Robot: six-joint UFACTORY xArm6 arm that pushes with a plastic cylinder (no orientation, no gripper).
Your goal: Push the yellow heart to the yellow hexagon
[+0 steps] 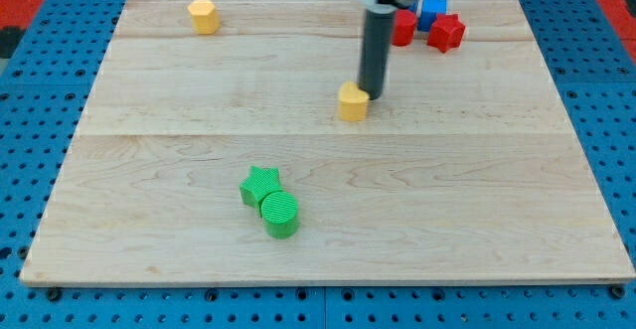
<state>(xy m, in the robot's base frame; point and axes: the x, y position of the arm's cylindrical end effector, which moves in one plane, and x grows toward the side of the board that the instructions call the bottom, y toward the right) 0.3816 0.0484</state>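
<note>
The yellow heart (352, 102) lies near the middle of the wooden board (149, 170). The yellow hexagon (203, 16) sits near the board's top left corner, far up and to the left of the heart. My tip (372, 95) rests on the board just to the right of the heart, touching or almost touching its upper right side. The dark rod rises from there to the view's top.
A red block (402, 28), a blue cube (432, 12) and a red star (446, 33) are clustered at the top right. A green star (260, 184) and a green cylinder (280, 214) touch each other at the lower middle.
</note>
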